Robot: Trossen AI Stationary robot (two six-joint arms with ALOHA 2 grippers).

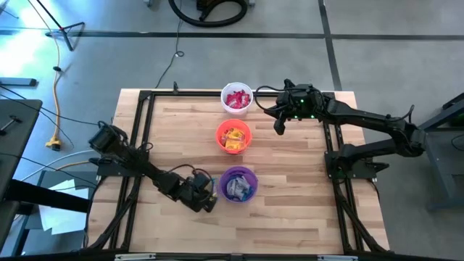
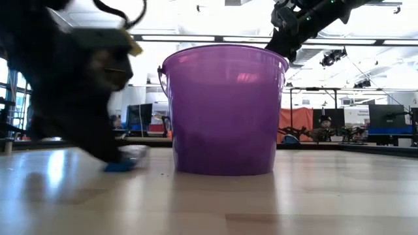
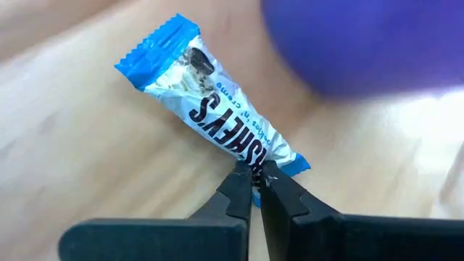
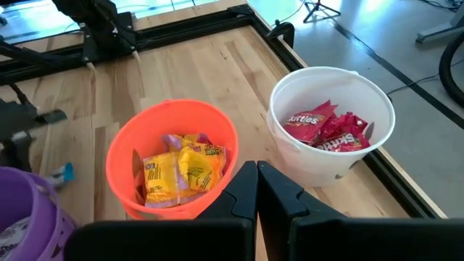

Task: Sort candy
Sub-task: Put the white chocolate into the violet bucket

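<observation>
The left gripper [image 3: 255, 176] is pinching the end of a blue-white candy [image 3: 210, 105] lying on the table [image 1: 304, 181] at nine o'clock of the purple cup [image 1: 238, 183]. Next: lifting it over that rim. The right gripper [image 4: 257, 181] is hovering closed, empty, near the white cup [image 4: 332, 123].

Desk [image 1: 290, 188]: pale wood planks with a dark frame along its edges.
White cup [image 1: 237, 98]: stood on the desk near the far edge, red candy inside.
Orange cup [image 1: 233, 136]: stood on the desk between the other two cups, yellow candy inside.
Purple cup [image 1: 238, 183]: stood nearest the front, blue-white candy inside.
Loose candy [image 3: 214, 120]: a blue-white wrapped bar lay flat on the wood just beside the purple cup, one end nipped by the left pincer [image 3: 255, 180].
</observation>
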